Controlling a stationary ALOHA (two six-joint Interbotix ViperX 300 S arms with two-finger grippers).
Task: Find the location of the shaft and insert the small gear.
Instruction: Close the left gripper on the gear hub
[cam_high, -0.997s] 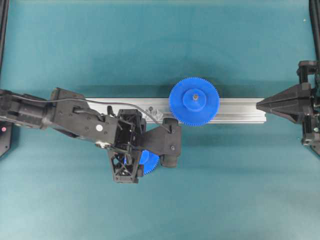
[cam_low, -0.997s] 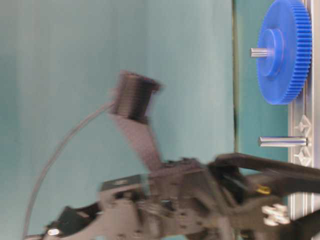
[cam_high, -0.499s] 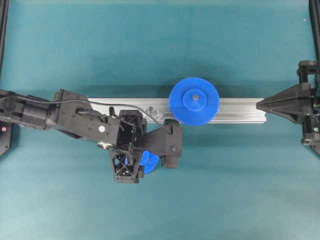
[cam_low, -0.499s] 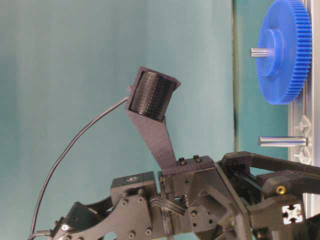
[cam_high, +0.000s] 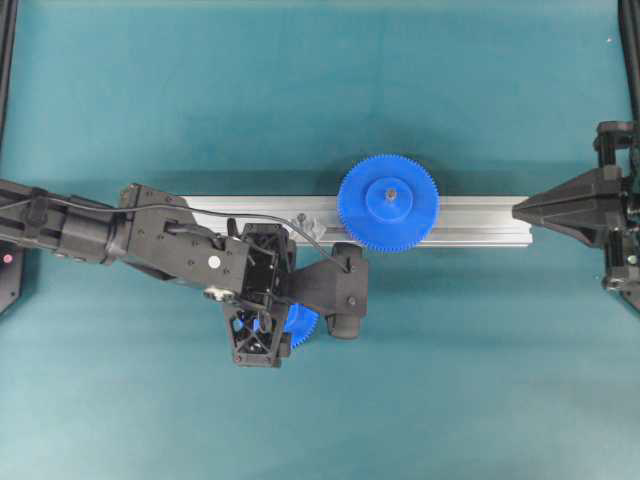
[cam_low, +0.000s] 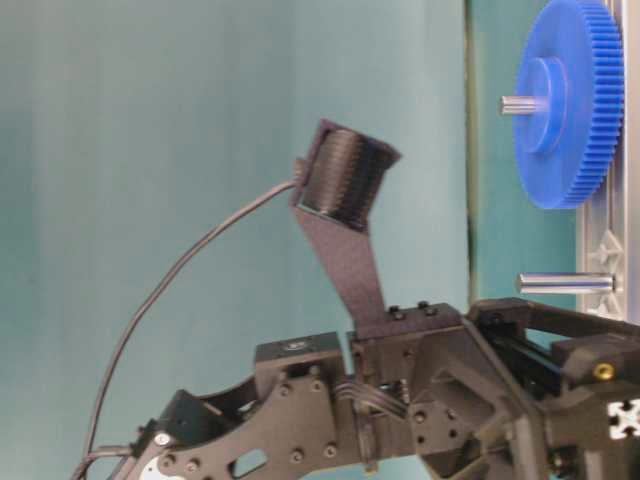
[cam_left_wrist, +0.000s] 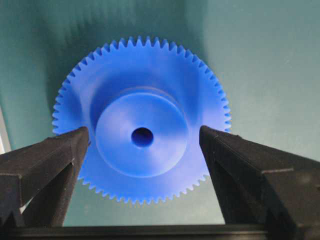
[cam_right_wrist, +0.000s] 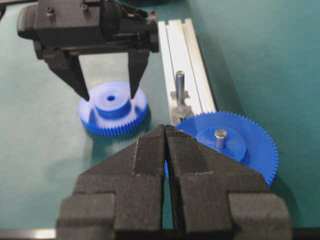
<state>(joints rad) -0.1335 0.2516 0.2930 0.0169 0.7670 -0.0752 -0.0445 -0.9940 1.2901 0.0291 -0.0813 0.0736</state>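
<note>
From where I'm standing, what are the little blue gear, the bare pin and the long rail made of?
Small gear: looks like moulded plastic, even bright blue with a soft sheen. Shaft: likely steel, silvery with a bright glint. Rail: probably aluminium, pale matte grey with long straight grooves.

Big blue gear (cam_low: 568, 100) on rail (cam_low: 608, 255) — bare shaft (cam_low: 565, 283) alongside, black arm (cam_low: 400, 410) nearby.

No readable text, label or number shows anywhere.
</note>
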